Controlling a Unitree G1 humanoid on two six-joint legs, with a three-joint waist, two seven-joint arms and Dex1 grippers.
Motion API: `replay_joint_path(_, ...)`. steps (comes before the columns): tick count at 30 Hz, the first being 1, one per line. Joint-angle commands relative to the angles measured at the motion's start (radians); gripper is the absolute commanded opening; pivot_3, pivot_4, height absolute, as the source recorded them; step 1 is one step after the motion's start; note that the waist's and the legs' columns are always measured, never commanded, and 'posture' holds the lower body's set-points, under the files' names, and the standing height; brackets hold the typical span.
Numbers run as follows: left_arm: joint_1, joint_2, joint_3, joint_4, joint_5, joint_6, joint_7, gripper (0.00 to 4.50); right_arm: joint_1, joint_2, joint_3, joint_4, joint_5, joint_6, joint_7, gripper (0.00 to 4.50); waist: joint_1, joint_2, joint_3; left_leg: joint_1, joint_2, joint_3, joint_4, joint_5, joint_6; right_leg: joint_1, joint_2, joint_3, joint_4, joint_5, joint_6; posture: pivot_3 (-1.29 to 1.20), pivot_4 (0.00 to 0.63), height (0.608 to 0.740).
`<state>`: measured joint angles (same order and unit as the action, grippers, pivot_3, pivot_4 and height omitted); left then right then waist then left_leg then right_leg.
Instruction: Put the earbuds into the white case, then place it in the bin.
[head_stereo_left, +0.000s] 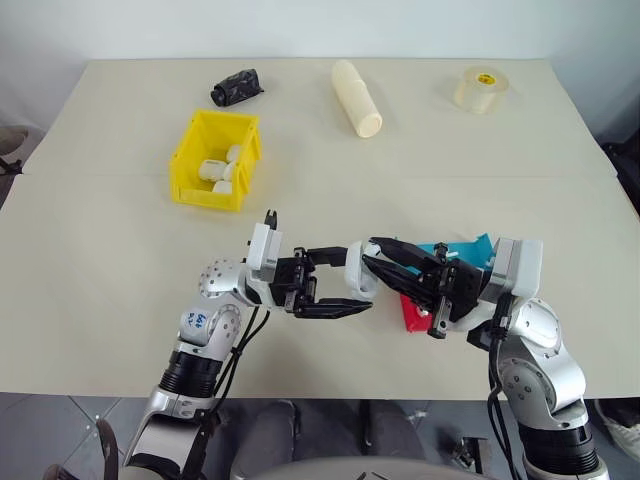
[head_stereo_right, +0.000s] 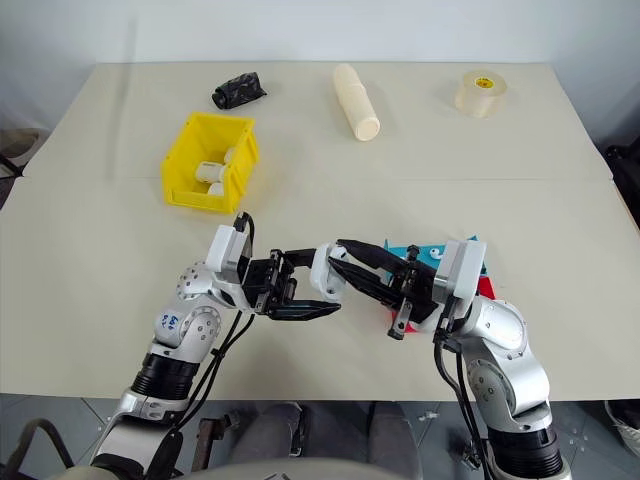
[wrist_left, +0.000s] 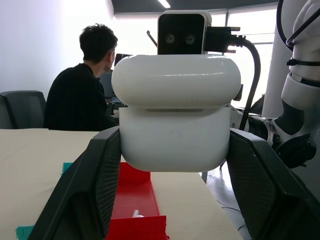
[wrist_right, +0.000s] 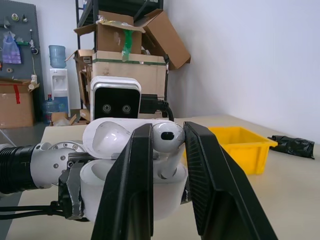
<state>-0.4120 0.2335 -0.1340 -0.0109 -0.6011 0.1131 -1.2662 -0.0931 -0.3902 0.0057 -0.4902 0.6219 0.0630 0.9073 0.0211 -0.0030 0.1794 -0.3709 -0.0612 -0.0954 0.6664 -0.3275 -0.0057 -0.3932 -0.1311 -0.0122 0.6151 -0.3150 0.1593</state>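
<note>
White plastic on white plastic: we read the step in hand as seating an earbud (wrist_right: 167, 145) into the white case (wrist_left: 175, 127), done in the air above the near part of the table (head_stereo_left: 100, 260), well short of the bin (head_stereo_left: 213, 160).

Left gripper (head_stereo_left: 335, 283): jaws pressed onto the two sides of the case body, lid hinged up above it.

Right gripper (wrist_right: 167, 165): jaws narrowly parted, pinching the earbud by its head, stem pointing down into the case's open mouth. We cannot tell whether the stem has bottomed in its well.

To do it well, we judge:
- keep the stem lined up with the well and push straight along it, no sideways load;
- hold the case rigid, since glossy plastic could slip or twist in the pads;
- release only once the bud sits flush, then withdraw clear of the lid.

Bin already holds several small white pieces.
</note>
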Motion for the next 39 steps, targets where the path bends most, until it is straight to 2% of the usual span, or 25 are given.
replay_joint_path(1,-0.011,-0.01,0.007,-0.071,-0.038,0.001,-0.007,2.78,0.004,0.0,0.018,0.026,-0.047,-0.042,0.011,0.54,0.0,0.0,0.0,0.0,0.0,0.0,0.0,0.0,0.0,0.0,0.0,0.0,0.0,0.0,0.0,0.0,0.15,0.74)
replay_joint_path(11,-0.044,-0.029,0.008,-0.071,-0.044,0.013,-0.005,2.78,0.008,-0.028,0.057,0.058,-0.058,-0.049,0.039,0.54,0.0,0.0,0.0,0.0,0.0,0.0,0.0,0.0,0.0,0.0,0.0,0.0,0.0,0.0,0.0,0.0,0.15,0.74)
replay_joint_path(21,-0.066,-0.051,0.008,-0.07,-0.04,0.011,-0.004,2.78,-0.001,-0.064,0.057,0.03,0.066,0.055,0.048,0.54,0.001,0.0,0.0,0.0,0.0,0.0,0.0,0.0,0.0,0.0,0.0,0.0,-0.001,0.0,0.0,0.0,0.15,0.74)
replay_joint_path(23,-0.068,-0.055,0.008,-0.071,-0.039,0.011,-0.004,2.78,-0.003,-0.069,0.053,0.026,0.075,0.059,0.047,1.28,0.001,0.0,0.0,0.0,0.0,0.0,0.0,0.0,0.0,0.0,0.0,0.0,-0.001,0.0,0.0,0.0,0.15,0.74)
replay_joint_path(27,-0.07,-0.06,0.009,-0.07,-0.036,0.009,-0.008,2.78,-0.008,-0.081,0.047,0.02,0.091,0.076,0.044,2.42,0.001,0.0,0.0,0.0,0.0,0.0,0.0,0.0,0.0,0.0,0.0,0.0,-0.001,0.0,0.0,0.0,0.15,0.74)
replay_joint_path(33,-0.065,-0.061,0.013,-0.067,-0.03,0.006,-0.011,2.78,-0.021,-0.083,0.026,0.019,0.086,0.069,0.041,4.35,0.001,0.0,0.0,0.0,0.0,0.0,0.0,0.0,0.0,0.0,0.0,0.0,-0.001,0.0,0.0,0.0,0.15,0.74)
replay_joint_path(34,-0.061,-0.058,0.014,-0.066,-0.026,0.005,-0.011,2.78,-0.021,-0.086,0.014,0.016,0.085,0.064,0.036,4.49,0.001,0.0,0.0,0.0,0.0,0.0,0.0,0.0,0.0,0.0,0.0,0.0,-0.001,0.0,0.0,0.0,0.15,0.74)
replay_joint_path(39,-0.023,-0.021,0.036,-0.035,0.01,-0.022,-0.012,2.78,0.028,-0.168,-0.089,-0.024,0.13,0.088,0.053,4.49,0.003,0.0,0.0,0.0,0.0,0.0,0.0,0.0,0.0,0.0,0.0,0.0,-0.002,0.0,0.0,0.0,0.15,0.74)
